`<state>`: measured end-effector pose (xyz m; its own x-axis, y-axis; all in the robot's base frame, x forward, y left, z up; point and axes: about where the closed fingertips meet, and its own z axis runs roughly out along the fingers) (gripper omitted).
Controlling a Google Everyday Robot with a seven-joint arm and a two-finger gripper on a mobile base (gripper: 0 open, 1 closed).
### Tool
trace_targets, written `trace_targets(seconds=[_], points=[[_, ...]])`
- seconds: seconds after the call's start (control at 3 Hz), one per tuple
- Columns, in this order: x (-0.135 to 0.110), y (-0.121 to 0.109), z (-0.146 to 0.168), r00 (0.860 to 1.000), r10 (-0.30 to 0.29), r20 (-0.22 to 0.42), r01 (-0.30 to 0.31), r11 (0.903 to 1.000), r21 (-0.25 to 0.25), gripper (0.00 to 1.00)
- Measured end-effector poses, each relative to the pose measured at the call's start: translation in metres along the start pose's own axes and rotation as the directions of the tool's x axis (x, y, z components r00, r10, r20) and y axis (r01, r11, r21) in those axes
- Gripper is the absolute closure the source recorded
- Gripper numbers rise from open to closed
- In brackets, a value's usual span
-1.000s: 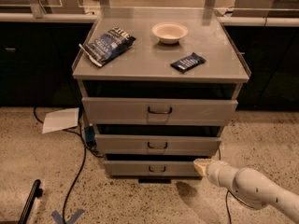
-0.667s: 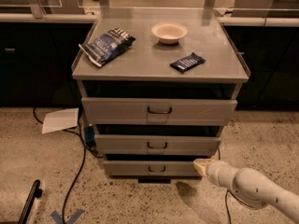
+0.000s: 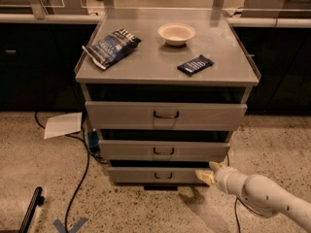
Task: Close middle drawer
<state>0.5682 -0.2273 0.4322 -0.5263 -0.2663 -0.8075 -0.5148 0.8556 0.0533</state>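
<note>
- Grey metal middle drawer (image 3: 194,150) stood slightly open, front facing camera, long axis running left-right.
- Pale tool (image 3: 208,173) sat by lowest drawer's (image 3: 141,175) right end; grip state unclear.

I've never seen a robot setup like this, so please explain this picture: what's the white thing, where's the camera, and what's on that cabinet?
There is one picture, taken from in front of and above a grey cabinet with three drawers. The white tube at lower right is the robot's arm. Its tip is the gripper, the grasping hand, low by the right end of the bottom drawer. Nothing shows in it. The middle drawer, just above, is the one to close. On top lie a blue chip bag, a pale bowl and a dark snack bar.
</note>
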Motion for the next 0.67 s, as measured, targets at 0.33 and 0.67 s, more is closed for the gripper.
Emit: trace_targets(seconds=[0.33, 0.67], points=[[0.0000, 0.0000, 0.0000, 1.000, 0.000, 0.000, 0.000, 1.0000, 0.000, 0.00], [0.0000, 0.0000, 0.0000, 1.000, 0.000, 0.000, 0.000, 1.0000, 0.000, 0.00]])
